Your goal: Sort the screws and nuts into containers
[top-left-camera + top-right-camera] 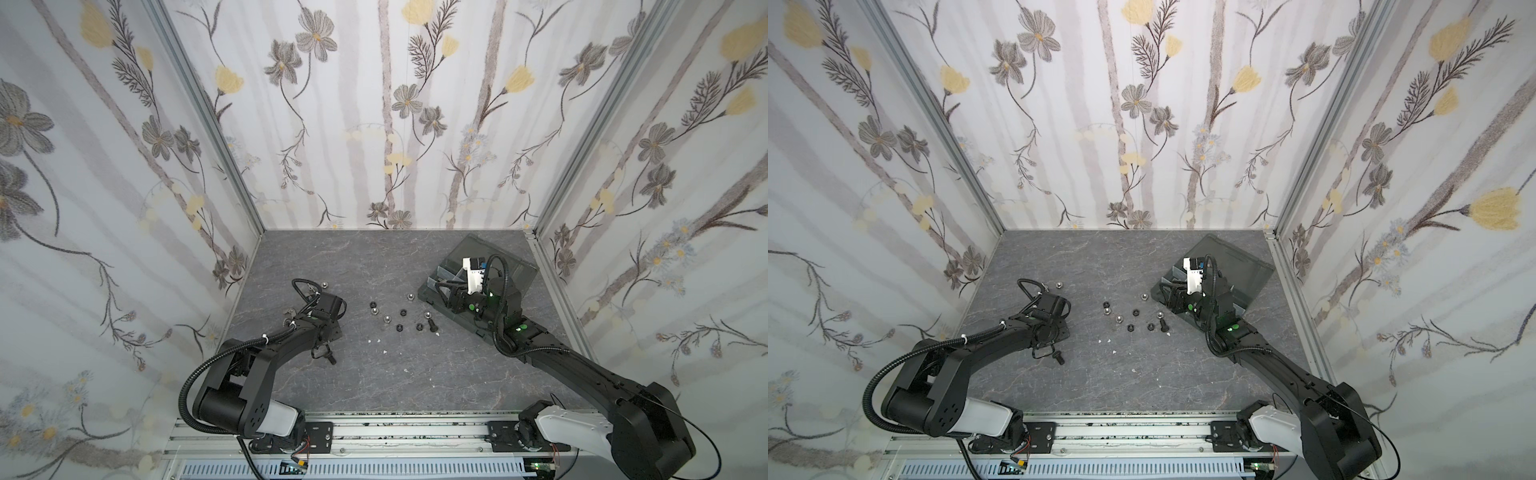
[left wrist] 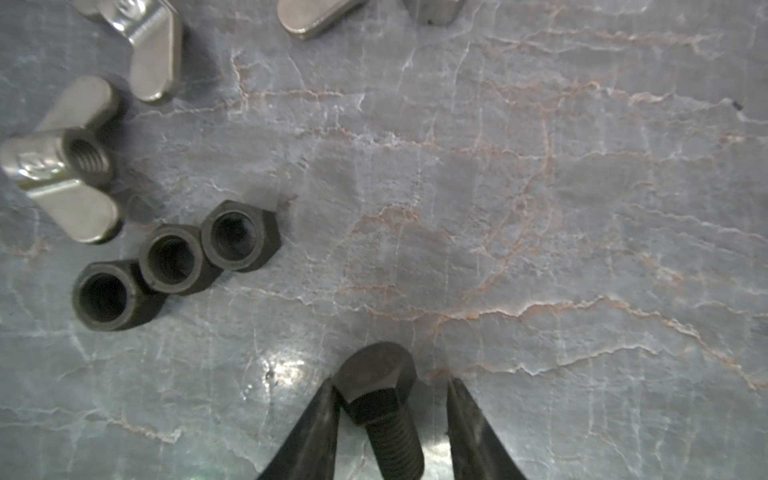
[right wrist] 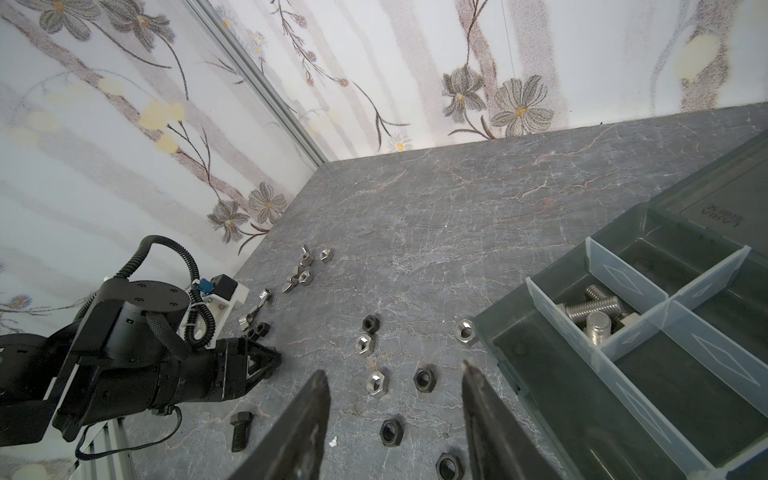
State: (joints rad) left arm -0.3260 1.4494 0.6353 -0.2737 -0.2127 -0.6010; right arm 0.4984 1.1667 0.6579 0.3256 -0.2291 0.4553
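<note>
Sorting looks barely begun: a few threaded silver screws (image 3: 594,309) lie in one divided compartment of the smoky plastic organizer box (image 3: 552,386), with black and shiny hex nuts (image 3: 376,382) scattered beside it. Near the box the right gripper (image 3: 395,370) hangs empty, jaws apart. Well away, the left gripper (image 2: 392,386) hovers near a matte black screw (image 2: 390,440), not yet clamped.

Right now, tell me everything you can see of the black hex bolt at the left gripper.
The black hex bolt looks like dull dark metal: a six-sided head and a short threaded shaft, no nut on it. It lies flat on the grey marbled tabletop, touching no other hardware. In the left wrist view it shows between the fingers of the left gripper, head at their tips; both fingers stand clear of it. It is not pinched.
</note>
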